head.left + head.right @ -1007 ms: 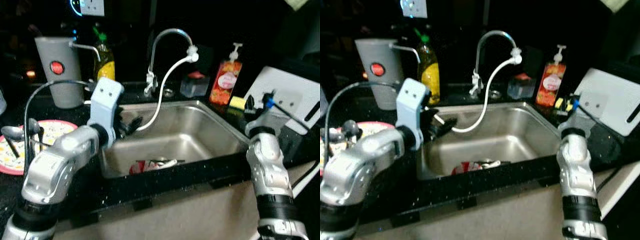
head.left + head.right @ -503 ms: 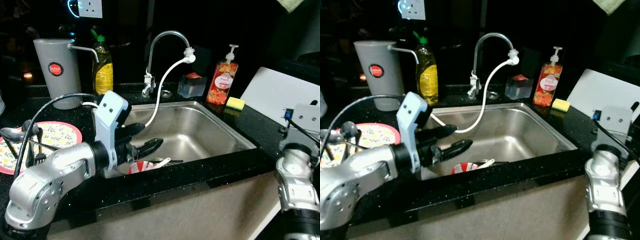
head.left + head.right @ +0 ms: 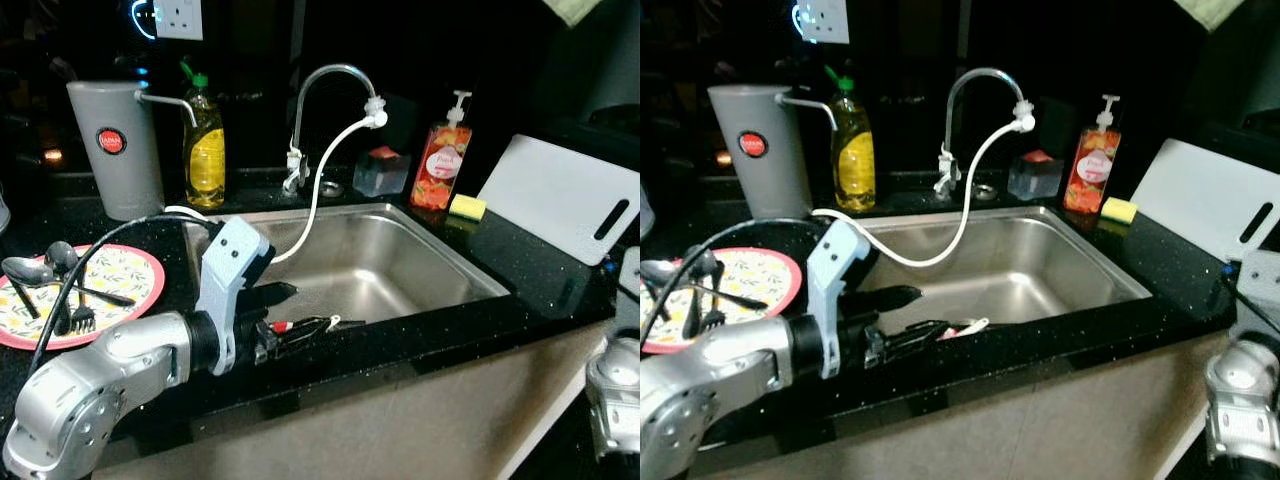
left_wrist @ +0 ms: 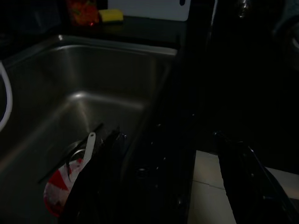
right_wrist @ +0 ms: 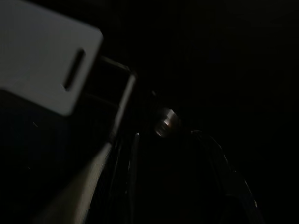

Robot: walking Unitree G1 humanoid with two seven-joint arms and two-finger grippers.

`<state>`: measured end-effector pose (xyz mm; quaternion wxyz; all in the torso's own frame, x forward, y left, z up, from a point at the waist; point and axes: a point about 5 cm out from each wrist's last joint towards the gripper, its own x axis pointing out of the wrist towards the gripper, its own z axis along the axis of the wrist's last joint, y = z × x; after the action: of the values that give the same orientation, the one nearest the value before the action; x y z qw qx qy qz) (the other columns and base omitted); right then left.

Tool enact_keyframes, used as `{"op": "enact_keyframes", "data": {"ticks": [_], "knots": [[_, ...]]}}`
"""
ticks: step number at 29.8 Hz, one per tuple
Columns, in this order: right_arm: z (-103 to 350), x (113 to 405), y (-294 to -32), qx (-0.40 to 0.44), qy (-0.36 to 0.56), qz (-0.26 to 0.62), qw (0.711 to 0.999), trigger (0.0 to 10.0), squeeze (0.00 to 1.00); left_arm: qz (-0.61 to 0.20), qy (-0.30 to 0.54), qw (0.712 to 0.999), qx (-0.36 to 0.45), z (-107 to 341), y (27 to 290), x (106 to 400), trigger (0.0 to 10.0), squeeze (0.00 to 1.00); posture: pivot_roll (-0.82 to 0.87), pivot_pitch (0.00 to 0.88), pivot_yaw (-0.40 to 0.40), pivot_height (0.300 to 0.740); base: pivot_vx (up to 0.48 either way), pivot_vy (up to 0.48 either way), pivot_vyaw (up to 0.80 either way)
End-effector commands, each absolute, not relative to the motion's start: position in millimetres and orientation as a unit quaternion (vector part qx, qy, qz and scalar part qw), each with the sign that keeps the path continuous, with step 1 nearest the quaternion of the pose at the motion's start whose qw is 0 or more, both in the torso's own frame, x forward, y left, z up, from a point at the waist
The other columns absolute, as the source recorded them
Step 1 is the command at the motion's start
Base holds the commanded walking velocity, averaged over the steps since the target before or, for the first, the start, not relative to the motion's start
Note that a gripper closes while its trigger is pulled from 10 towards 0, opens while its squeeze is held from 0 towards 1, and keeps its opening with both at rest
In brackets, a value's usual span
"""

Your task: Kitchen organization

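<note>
left gripper [image 3: 285,320] low centre-left of frame, over front rim of sink [image 3: 440,250], fingers spread apart, nothing between them. red-and-white wrapper [image 4: 58,186] with white spoon [image 4: 88,142] lies on sink floor near front wall. right gripper at lower right edge, finger state cannot tell. plate [image 3: 130,275] with cutlery at left, on counter. cutting board [image 3: 560,195] at right.

My left hand [image 3: 290,322] straddles the sink's [image 3: 400,265] front rim, fingers apart. Beyond it the basin floor lies mostly open; a red-and-white item [image 4: 58,186] sits just below, and the white hose [image 3: 325,170] loops across the far side above.
</note>
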<state>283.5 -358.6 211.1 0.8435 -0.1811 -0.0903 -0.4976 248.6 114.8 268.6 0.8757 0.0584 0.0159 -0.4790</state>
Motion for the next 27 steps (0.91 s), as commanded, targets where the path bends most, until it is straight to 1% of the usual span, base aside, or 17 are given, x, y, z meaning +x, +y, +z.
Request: {"op": "enact_keyframes", "data": {"ticks": [1,5,6,8,11,12,15,17,18,19,20,22,23,24,25,26,27], "knots": [[196,269,-378,-0.181,-0.05,-0.534,0.824,10.0,0.0,-0.462,0.01,0.885,0.054,269,119,252,10.0,0.0,0.04,0.05,-0.076,0.74,0.0,0.0,0.0],[173,255,-393,-0.177,-0.003,-0.553,0.814,10.0,0.0,-0.431,-0.013,0.901,0.047,278,125,260,10.0,0.0,0.04,0.053,-0.076,0.74,0.0,0.0,0.0],[173,255,-393,-0.177,-0.003,-0.553,0.814,10.0,0.0,-0.431,-0.013,0.901,0.047,278,125,260,10.0,0.0,0.04,0.053,-0.076,0.74,0.0,0.0,0.0],[156,248,-397,-0.174,0.031,-0.556,0.813,10.0,0.0,-0.413,-0.028,0.909,0.041,284,129,264,10.0,0.0,0.03,0.053,-0.079,0.74,0.0,0.0,0.0],[127,240,-395,-0.182,0.083,-0.543,0.815,10.0,0.0,-0.383,-0.052,0.921,0.039,290,133,269,10.0,0.0,0.03,0.054,-0.083,0.74,0.0,0.0,0.0],[110,237,-392,-0.176,0.113,-0.528,0.823,10.0,0.0,-0.369,-0.056,0.927,0.04,291,134,271,10.0,0.0,0.04,0.055,-0.083,0.74,0.0,0.0,0.0],[96,234,-389,-0.17,0.137,-0.517,0.827,10.0,0.0,-0.357,-0.059,0.931,0.04,292,135,273,10.0,0.0,0.03,0.056,-0.084,0.74,0.0,0.0,0.0],[71,231,-377,-0.17,0.173,-0.479,0.844,10.0,0.0,-0.331,-0.06,0.941,0.04,293,138,276,10.0,0.0,0.04,0.058,-0.087,0.74,0.0,0.0,0.0],[58,230,-366,-0.18,0.184,-0.449,0.856,10.0,0.0,-0.313,-0.063,0.947,0.038,294,139,278,10.0,0.0,0.04,0.059,-0.089,0.74,0.0,0.0,0.0],[58,230,-366,-0.18,0.184,-0.449,0.856,10.0,0.0,-0.313,-0.063,0.947,0.038,294,139,278,10.0,0.0,0.04,0.059,-0.089,0.74,0.0,0.0,0.0],[47,229,-356,-0.192,0.194,-0.423,0.864,10.0,0.0,-0.298,-0.065,0.952,0.036,295,140,279,10.0,0.0,0.04,0.058,-0.09,0.74,0.0,0.0,0.0],[28,227,-338,-0.188,0.215,-0.372,0.883,10.0,0.0,-0.273,-0.067,0.959,0.034,297,141,283,10.0,0.0,0.04,0.058,-0.091,0.74,0.0,0.0,0.0],[20,225,-331,-0.189,0.224,-0.353,0.889,10.0,0.0,-0.263,-0.067,0.962,0.033,297,141,285,10.0,0.0,0.04,0.058,-0.091,0.74,0.0,0.0,0.0],[20,225,-331,-0.189,0.224,-0.353,0.889,10.0,0.0,-0.263,-0.067,0.962,0.033,297,141,285,10.0,0.0,0.04,0.058,-0.091,0.74,0.0,0.0,0.0],[10,224,-319,-0.175,0.233,-0.322,0.901,10.0,0.0,-0.253,-0.064,0.965,0.034,296,141,286,10.0,0.0,0.04,0.057,-0.092,0.74,0.0,0.0,0.0],[10,224,-319,-0.175,0.233,-0.322,0.901,10.0,0.0,-0.253,-0.064,0.965,0.034,296,141,286,10.0,0.0,0.04,0.057,-0.092,0.74,0.0,0.0,0.0],[-2,223,-306,-0.151,0.252,-0.281,0.913,10.0,0.0,-0.24,-0.066,0.968,0.039,296,141,287,10.0,0.0,0.04,0.055,-0.09,0.74,0.0,0.0,0.0]]}}
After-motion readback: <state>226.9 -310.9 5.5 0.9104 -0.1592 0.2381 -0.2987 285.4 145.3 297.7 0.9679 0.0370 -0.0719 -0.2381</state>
